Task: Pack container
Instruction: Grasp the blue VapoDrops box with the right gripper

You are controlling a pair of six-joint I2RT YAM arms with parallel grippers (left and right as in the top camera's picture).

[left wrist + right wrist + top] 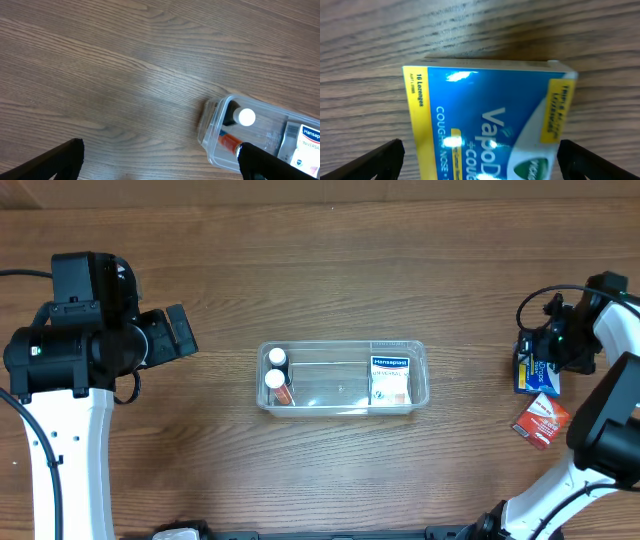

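Pick-up step, I'd say: right end effector (480,157) hangs wide over the blue lozenge box (485,100) at the counter's (330,240) right edge, needing to drop and squeeze, then carry it to the container (330,344) mid-counter; left end effector (160,160) wide, empty.

A brown counter (330,270) streaked with darker wood grain carries a clear, colourless container (330,390) at its centre. Inside, two bottles wear white caps: the far bottle (277,357) is dark-bodied, the near bottle (274,379) banded in orange-red. A plaster box (390,379) in the same container is white under a dark blue name strip with white lettering. Near the right edge, a lozenge box (490,130) shows glossy blue with yellow borders, white lettering, black small print on the yellow and a green emblem. A packet (541,420) closer to the front right corner is red and white. The left arm (60,440) and right arm (610,400) are white with black housings.
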